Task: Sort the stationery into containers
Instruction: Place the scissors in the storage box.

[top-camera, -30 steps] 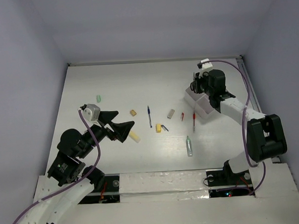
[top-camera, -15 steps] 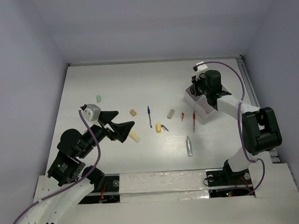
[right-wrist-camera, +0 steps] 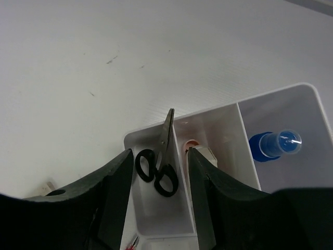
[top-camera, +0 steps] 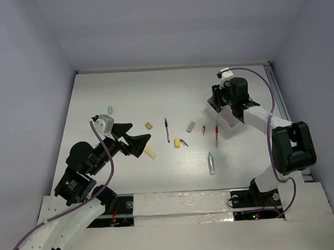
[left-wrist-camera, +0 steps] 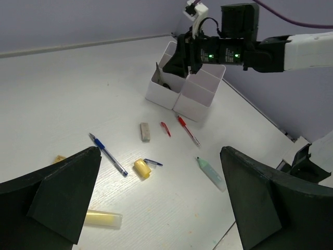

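The right gripper (right-wrist-camera: 159, 153) hangs with jaws apart over the white tray (right-wrist-camera: 208, 125) at the table's two o'clock, with black-handled scissors (right-wrist-camera: 166, 140) standing blades-up in a compartment between its fingers. At eight o'clock, the left gripper (left-wrist-camera: 159, 156) gapes wide, near a yellow stick (top-camera: 150, 153).

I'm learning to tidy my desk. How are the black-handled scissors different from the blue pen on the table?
The black-handled metal scissors stand handles-down inside a compartment of the white plastic tray; the thin blue pen lies flat on the white table. The scissors have two loop handles; the pen is one straight stick. The scissors are sorted; the pen is not yet. Both are stationery.
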Tool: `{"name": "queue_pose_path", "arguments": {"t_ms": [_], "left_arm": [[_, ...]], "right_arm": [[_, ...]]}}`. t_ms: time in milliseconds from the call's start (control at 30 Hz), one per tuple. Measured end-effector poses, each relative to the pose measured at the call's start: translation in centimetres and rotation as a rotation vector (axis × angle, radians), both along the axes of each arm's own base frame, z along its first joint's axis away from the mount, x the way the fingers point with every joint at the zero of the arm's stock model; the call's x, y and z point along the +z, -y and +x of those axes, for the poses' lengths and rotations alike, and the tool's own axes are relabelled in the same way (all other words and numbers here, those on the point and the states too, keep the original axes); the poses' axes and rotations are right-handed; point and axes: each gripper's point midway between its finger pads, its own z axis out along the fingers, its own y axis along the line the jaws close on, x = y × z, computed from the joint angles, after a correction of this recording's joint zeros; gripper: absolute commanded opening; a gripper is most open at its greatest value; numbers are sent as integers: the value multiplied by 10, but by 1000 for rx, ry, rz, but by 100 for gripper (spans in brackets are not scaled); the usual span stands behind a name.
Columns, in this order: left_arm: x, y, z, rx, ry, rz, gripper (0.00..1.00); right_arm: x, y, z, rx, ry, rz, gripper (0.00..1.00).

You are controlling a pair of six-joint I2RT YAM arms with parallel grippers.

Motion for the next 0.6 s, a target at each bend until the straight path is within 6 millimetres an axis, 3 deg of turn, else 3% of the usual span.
{"name": "queue_pose_path", "arguments": {"t_ms": [67, 200, 300, 367, 467, 600], "left_arm": [[-3, 0, 4, 13, -13, 8, 99], [-16, 1, 15, 47, -59, 35, 99], [-26, 1, 22, 68, -95, 58, 99], [-32, 0, 25, 81, -115, 73, 99], [-37, -2, 27, 101, -133, 85, 99], [-41, -5, 30, 126, -147, 95, 99]], "right_arm": [[10, -1, -3, -7, 9, 21, 53], [53, -17, -19, -18, 63, 103, 53], [84, -56, -43, 21, 104, 173, 56], [89, -88, -63, 50, 85, 226, 59], [64, -122, -93, 72, -15, 269, 67], [-1, -123, -119, -23, -192, 229, 71]]}}
